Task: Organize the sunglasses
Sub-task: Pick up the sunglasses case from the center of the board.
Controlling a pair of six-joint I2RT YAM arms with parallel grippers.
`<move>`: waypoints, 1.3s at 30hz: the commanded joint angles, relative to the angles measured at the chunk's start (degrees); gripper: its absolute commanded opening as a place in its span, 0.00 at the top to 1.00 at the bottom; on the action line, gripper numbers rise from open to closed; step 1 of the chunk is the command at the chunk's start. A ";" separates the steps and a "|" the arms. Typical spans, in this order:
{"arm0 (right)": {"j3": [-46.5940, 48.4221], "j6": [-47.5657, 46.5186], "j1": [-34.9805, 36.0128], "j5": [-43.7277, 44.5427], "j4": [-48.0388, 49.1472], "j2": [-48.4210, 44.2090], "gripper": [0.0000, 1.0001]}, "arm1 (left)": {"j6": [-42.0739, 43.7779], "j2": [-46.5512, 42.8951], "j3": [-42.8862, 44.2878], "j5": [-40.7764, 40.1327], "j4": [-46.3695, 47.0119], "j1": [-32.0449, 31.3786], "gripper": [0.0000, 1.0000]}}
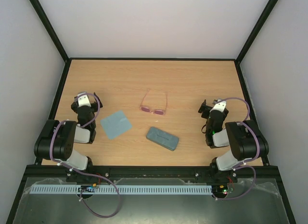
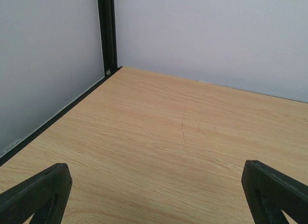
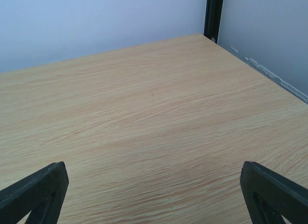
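Sunglasses (image 1: pixel 153 109): thin pink-red frame, 2 pinkish-purple lenses. Lying flat on the wood, beyond the blue-grey case (image 1: pixel 162 138) and slightly to its left, near but apart. Both temple arms unfolded, pointing away from the case. Right way up or inverted: probably upright, too small to confirm.

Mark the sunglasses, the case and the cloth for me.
sunglasses (image 1: pixel 153 110), top external view, front frame near the bridge.
case (image 1: pixel 162 138), top external view, middle of its top face.
cloth (image 1: pixel 116 124), top external view, centre of the fabric.
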 commanded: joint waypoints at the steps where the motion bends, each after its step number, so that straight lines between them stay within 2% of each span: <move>1: 0.66 -0.29 -0.35 0.03 1.12 -0.03 0.01 | 0.59 0.17 -0.41 -0.62 2.83 -0.26 0.01; 11: 0.46 -0.41 -0.35 -0.15 1.39 -0.09 0.02 | 0.76 0.02 -0.66 -0.81 3.17 -0.37 0.01; 13: 0.59 -0.36 -0.37 -0.15 1.27 -0.06 0.02 | 0.71 -0.45 -0.92 -3.32 3.21 -1.05 0.00; 17: 0.40 -0.33 -0.38 0.11 1.43 -0.17 0.01 | 3.38 -0.59 -3.33 -5.68 9.27 -3.85 0.01; 19: -0.71 -0.35 -0.28 0.21 1.34 -2.96 0.01 | 4.00 -0.90 -3.47 -5.78 9.36 -4.41 0.00; 21: -0.45 -1.36 0.46 0.09 -2.00 -7.21 0.02 | 4.16 -0.83 -3.64 -5.80 9.94 -4.44 0.01; 24: 3.79 -1.86 2.25 1.29 -14.30 -15.61 0.01 | 4.36 -0.84 -4.11 -6.06 10.71 -4.69 0.01; 28: 8.33 5.89 2.68 0.29 -28.83 -27.14 0.01 | 4.57 -0.97 -4.53 -5.95 11.71 -4.79 0.01; 31: 11.84 9.93 2.72 -3.65 -37.28 -32.86 0.01 | 5.20 -2.33 -5.58 -5.55 13.05 -4.83 0.00; 33: 15.51 12.10 2.72 -7.02 -43.83 -34.98 0.02 | 7.08 -8.05 -4.33 -15.00 7.40 -8.52 0.00; 34: 17.49 12.88 2.73 -8.82 -46.92 -35.72 0.02 | 8.25 -12.82 -2.54 -16.09 -0.03 -10.33 0.00; 37: 24.53 16.57 2.68 -11.65 -58.08 -36.92 0.01 | 7.27 -24.33 4.79 -12.45 -16.58 -11.91 0.00; 39: 29.33 18.34 2.70 -15.77 -65.28 -37.07 0.01 | 3.11 -31.31 10.90 -9.48 -30.51 -12.20 0.00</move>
